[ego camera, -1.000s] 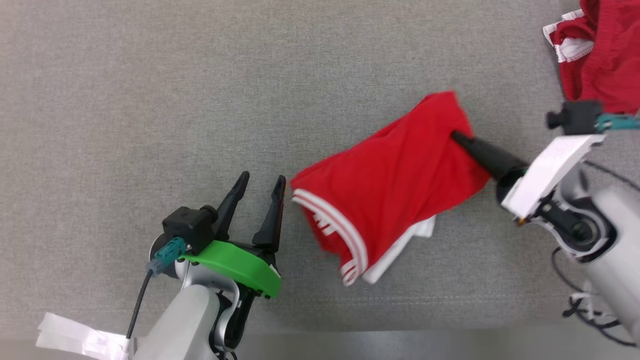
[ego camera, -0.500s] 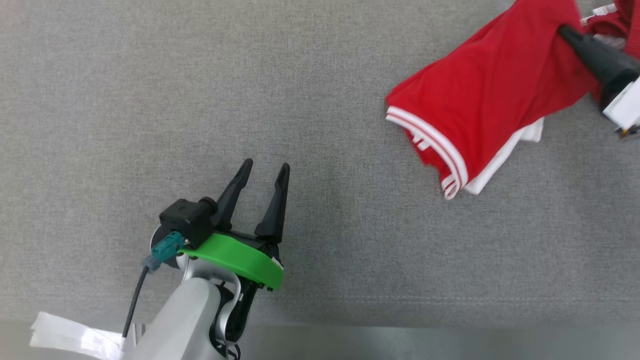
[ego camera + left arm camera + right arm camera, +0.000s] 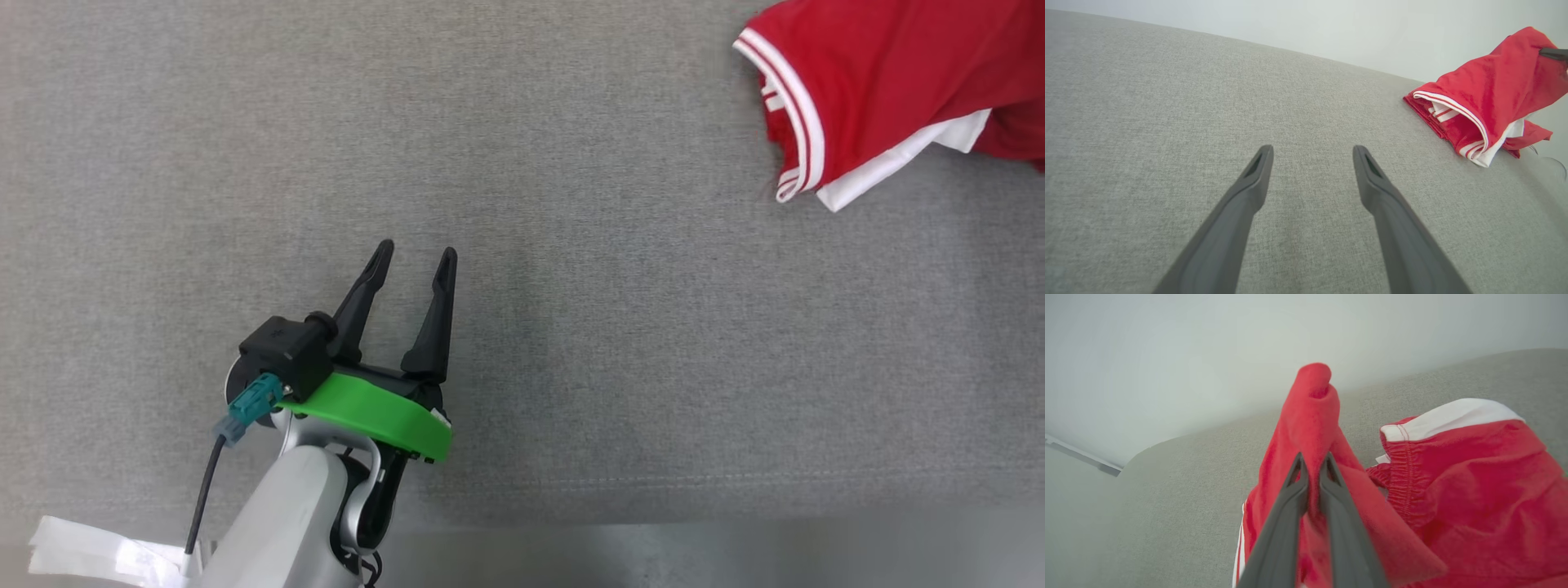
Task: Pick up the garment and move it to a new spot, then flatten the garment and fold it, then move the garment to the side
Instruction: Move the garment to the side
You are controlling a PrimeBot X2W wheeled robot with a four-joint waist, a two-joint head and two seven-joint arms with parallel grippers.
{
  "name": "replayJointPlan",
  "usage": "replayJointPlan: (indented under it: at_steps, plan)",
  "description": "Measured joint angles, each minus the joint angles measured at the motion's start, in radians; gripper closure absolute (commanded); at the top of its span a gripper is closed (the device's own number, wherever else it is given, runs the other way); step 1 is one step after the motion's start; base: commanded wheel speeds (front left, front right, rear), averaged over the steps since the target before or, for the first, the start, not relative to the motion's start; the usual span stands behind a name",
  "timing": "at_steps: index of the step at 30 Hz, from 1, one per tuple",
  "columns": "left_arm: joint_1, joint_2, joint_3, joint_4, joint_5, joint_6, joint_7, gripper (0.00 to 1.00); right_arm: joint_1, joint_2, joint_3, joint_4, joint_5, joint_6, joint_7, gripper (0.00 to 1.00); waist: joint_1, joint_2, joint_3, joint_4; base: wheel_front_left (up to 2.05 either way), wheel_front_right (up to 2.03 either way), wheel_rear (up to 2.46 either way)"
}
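Garment moved rightward, right hand — pinching it

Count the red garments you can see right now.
2. The folded garment is at the surface's far right, pinched in the right pincer; a second red garment with an elastic waistband lies beside it. More may be hidden.
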Motion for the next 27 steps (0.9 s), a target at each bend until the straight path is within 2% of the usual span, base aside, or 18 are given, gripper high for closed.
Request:
replayJointPlan:
  at_steps: [9,17,27]
  plan:
    - [0.0,0.02,-0.015,-0.014,0.016,0.0,0.0,0.0,-0.007,-0.001,-0.025,0.046,-0.002,-0.035,-0.021,1.0,0.0,0.0,0.023,-0.054,0.0,0.0,0.0]
    - [-0.003,0.023,-0.03,-0.036,0.024,0.0,0.005,0.0,-0.05,-0.007,-0.059,0.074,-0.018,-0.066,-0.069,1.0,0.0,0.0,0.062,-0.073,0.0,0.0,0.0]
    - [-0.003,0.028,-0.036,-0.041,0.047,0.002,0.013,0.0,-0.127,0.029,-0.064,0.108,-0.027,-0.071,-0.119,1.0,0.0,0.0,0.106,-0.069,0.0,0.0,0.0]
